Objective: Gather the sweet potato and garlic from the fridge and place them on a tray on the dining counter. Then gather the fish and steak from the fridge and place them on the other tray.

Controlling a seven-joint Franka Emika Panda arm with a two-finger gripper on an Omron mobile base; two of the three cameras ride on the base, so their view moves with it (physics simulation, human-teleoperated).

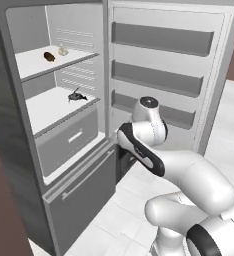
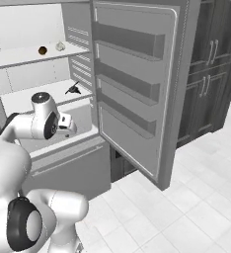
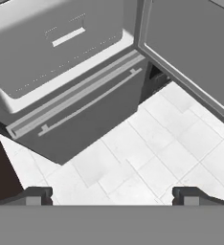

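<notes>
Three views, taken in turn. From the left base camera the white arm (image 1: 189,175) rises at the lower right, folds at a dark-banded elbow and reaches toward the open fridge (image 1: 64,125), its wrist cap level with the lowest door rack. The claw itself is tucked behind the forearm there, so I cannot make out its tips. On the upper shelf (image 1: 49,62) sit a small brown lump, likely the sweet potato (image 1: 49,56), and just beside it a pale knob, likely the garlic (image 1: 63,50). On the shelf below lies a small dark shape (image 1: 77,96), too small to name. The fridge door (image 1: 161,75) stands swung wide at the right, its three racks bare.

From the right base camera the arm comes up at the lower left and bends across in front of the grey drawer (image 2: 83,121); the hand points down and slightly right. The brown lump (image 2: 42,50) and pale knob (image 2: 60,46) show on the top shelf, the dark shape (image 2: 74,89) on the lower one. Dark cabinets (image 2: 211,74) stand past the door.

From the hand camera the claw (image 3: 112,196) looks down at white floor tiles (image 3: 147,158) and the fridge's lower drawer front (image 3: 85,100). Its two dark tips stand far apart at the bottom corners, wide open with nothing between them.
</notes>
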